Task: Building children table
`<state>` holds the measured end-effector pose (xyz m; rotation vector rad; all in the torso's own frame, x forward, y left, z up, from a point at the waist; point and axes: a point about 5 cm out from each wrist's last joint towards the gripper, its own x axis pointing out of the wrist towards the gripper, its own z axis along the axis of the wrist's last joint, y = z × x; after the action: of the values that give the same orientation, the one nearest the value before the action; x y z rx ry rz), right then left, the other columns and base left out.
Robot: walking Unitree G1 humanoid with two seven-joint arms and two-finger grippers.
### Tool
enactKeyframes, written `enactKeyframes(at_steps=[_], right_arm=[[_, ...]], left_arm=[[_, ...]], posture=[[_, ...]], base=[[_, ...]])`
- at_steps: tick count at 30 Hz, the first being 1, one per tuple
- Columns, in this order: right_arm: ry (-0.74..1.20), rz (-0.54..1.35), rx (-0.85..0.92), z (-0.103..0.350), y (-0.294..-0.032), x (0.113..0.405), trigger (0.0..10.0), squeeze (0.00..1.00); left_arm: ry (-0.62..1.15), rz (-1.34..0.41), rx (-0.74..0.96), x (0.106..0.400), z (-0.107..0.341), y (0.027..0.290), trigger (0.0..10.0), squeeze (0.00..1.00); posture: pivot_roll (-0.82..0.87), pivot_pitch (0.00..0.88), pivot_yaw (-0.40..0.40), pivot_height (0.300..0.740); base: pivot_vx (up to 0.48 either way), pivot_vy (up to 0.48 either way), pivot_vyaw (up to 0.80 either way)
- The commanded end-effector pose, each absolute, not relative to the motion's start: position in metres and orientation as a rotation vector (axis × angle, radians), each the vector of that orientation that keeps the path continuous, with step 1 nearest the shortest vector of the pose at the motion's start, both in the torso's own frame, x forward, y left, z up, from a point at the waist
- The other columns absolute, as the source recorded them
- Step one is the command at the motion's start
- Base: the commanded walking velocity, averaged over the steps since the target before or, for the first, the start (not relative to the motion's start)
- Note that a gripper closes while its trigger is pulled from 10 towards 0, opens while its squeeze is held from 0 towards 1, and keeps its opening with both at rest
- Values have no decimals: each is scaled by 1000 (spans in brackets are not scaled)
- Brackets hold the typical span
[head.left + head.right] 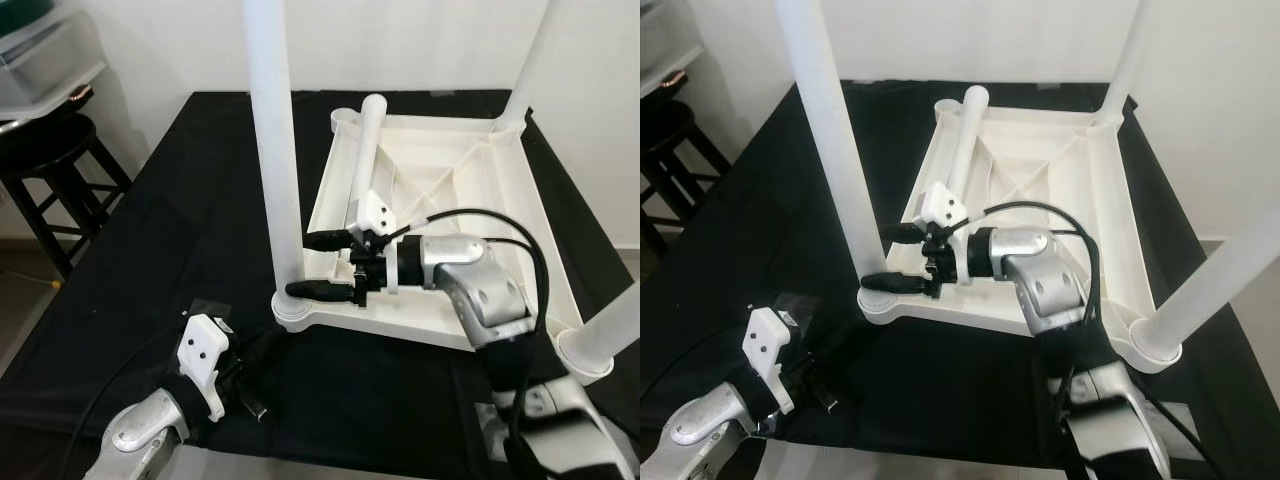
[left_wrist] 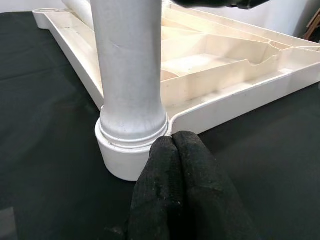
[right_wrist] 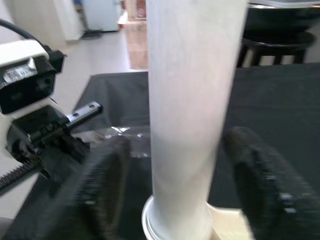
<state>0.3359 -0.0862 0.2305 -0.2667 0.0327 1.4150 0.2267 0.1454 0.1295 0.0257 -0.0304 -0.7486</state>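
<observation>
A white moulded-plastic children's table top (image 1: 470, 190) lies upside down on a matte black cloth-covered table (image 1: 150, 250), filling the centre and right of the left eye view, its ribbed underside facing up with diagonal stiffening ribs dividing shallow recessed compartments; the compartments hold nothing but a loose smooth white cylindrical plastic leg (image 1: 363, 150), which lies flat along the tray's left rim with its long axis running from the upper centre of the frame toward the middle. Three more round white legs stand upright in corner sockets: the near-left leg (image 1: 275, 150) rises out of the top of the frame from a ringed collar at the tray's lower left corner, another (image 1: 530, 70) stands at the upper right, and a third (image 1: 605, 335) at the lower right edge. The right gripper (image 1: 318, 263), silver-bodied with long black fingers, reaches in from the lower right, its fingers spread apart on either side of the near-left leg just above its socket, not visibly pressing it. The left gripper (image 2: 175, 145) rests low at the lower left, its textured black fingertips pressed together, just in front of that same collar. A dark wooden round stool (image 1: 50, 160) stands at the upper left.
</observation>
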Motion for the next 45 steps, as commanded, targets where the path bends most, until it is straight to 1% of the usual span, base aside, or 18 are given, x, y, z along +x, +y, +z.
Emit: enactKeyframes(at_steps=[1,6,12,18,20,21,22,23,24,25,26,29,36,37,39,40,42,45], right_arm=[[33,1470,-244,229,-81,337,0,0],[57,1522,-220,226,-82,344,0,0],[74,1515,-214,220,-85,345,0,0],[91,1371,-211,201,-97,344,0,0],[91,1371,-211,201,-97,344,0,0],[140,966,-170,172,-87,339,0,0],[205,764,-208,142,-77,315,0,0],[174,606,-268,140,-75,303,0,0],[174,606,-268,140,-75,303,0,0],[183,526,-227,139,-73,298,0,0],[184,542,-193,141,-71,299,0,0],[173,607,-249,140,-65,302,0,0],[167,657,-253,145,-62,300,0,0],[135,645,-223,157,-62,303,10000,0],[112,635,-200,165,-62,305,10000,0],[80,694,-155,176,-61,308,10000,1000],[58,738,-127,183,-60,310,10000,1000],[-76,918,-99,214,-64,321,10000,1000]], left_arm=[[-18,-750,32,225,126,145,10000,0],[-15,-752,35,224,125,145,10000,0],[-15,-752,34,223,125,144,10000,0],[-15,-751,26,222,125,144,10000,0],[-15,-751,26,222,125,144,10000,0],[-15,-750,24,221,126,146,10000,0],[-14,-749,19,221,126,147,10000,0],[-13,-749,20,222,126,149,10000,0],[-13,-749,20,222,126,149,10000,0],[-12,-748,20,223,125,150,10000,0],[-12,-747,21,224,125,150,10000,0],[-12,-747,22,228,125,149,10000,0],[-18,-731,25,228,124,150,10000,0],[-18,-733,26,229,124,150,10000,0],[-17,-736,26,229,124,150,10000,0],[-17,-738,27,229,124,149,10000,0],[-17,-739,27,229,124,148,10000,0],[-20,-742,27,230,124,146,10000,0]], posture=[[19,156,15,740],[21,156,16,740],[14,157,20,740],[6,164,19,740],[6,164,19,740],[-6,177,14,740],[-2,188,29,740],[-9,176,30,740],[-9,176,30,740],[-24,164,36,740],[-22,163,35,740],[-8,157,20,740],[1,154,13,740],[-6,152,21,740],[-6,152,21,740],[-15,153,19,740],[-16,154,19,740],[-20,151,10,740]], base=[[0,0,0],[0,0,0],[0,0,0],[0,0,0],[0,0,0],[0,0,0],[0,0,0],[0,0,0],[0,0,0],[0,0,0],[0,0,0],[0,0,0],[0,0,0],[0,0,0],[0,0,0],[0,0,0],[0,0,0],[0,0,0]])
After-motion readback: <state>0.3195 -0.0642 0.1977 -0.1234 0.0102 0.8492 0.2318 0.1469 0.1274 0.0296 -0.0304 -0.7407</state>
